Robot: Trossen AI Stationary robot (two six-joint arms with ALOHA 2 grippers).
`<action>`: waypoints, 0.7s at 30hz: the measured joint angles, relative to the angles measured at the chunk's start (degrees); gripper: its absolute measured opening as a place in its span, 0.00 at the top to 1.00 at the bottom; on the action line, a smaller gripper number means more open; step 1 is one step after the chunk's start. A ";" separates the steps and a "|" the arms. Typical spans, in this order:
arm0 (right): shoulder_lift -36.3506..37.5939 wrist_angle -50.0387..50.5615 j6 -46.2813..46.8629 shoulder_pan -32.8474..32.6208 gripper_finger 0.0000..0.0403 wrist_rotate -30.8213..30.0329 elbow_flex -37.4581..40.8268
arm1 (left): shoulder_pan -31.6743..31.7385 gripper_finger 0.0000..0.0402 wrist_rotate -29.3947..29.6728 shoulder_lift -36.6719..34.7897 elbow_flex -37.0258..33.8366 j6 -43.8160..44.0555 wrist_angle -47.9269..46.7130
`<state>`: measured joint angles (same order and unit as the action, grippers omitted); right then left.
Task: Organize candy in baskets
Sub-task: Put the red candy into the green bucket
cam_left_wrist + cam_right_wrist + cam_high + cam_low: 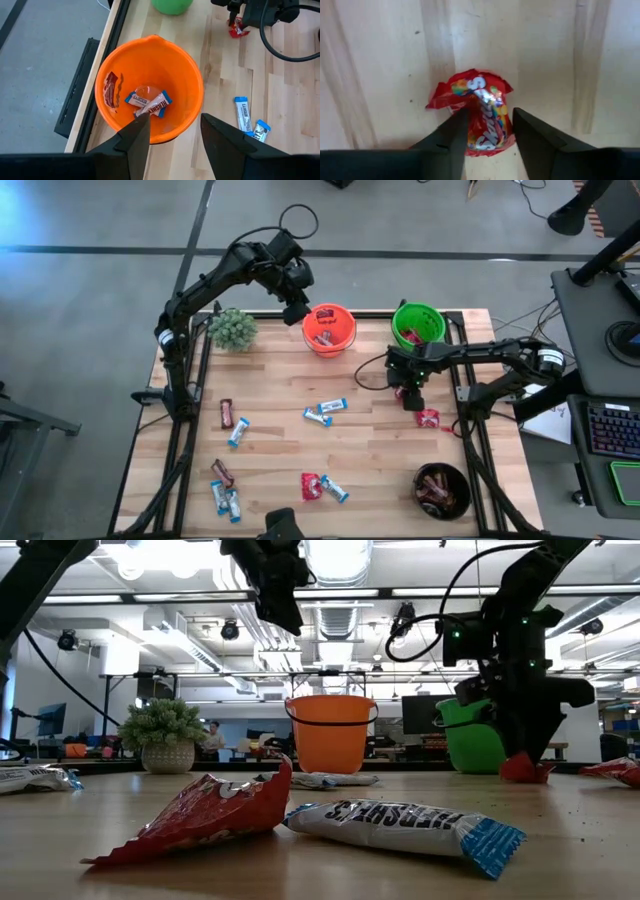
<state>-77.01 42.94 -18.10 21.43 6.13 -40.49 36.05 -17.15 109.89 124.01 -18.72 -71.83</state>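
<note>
— Right wrist view: your right claw [487, 131] is down on the surface [380, 60], closing around a red candy packet [479, 112], not yet pinched firmly, I think.

— And the left claw [172, 132]?

— Spread and empty above the orange pail [187, 75], probably because it released there.

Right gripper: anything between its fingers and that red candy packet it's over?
Nothing. In the right wrist view the right gripper straddles the red packet on bare wood, with no other candy between; the low view agrees.
</note>
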 joint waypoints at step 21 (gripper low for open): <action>1.10 14.58 8.47 0.74 0.98 -0.14 -11.12 | 0.00 0.61 0.02 0.00 0.00 -0.05 -2.45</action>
<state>-75.91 57.52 -9.62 22.17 5.98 -51.61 36.05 -17.12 109.89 124.01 -18.77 -74.28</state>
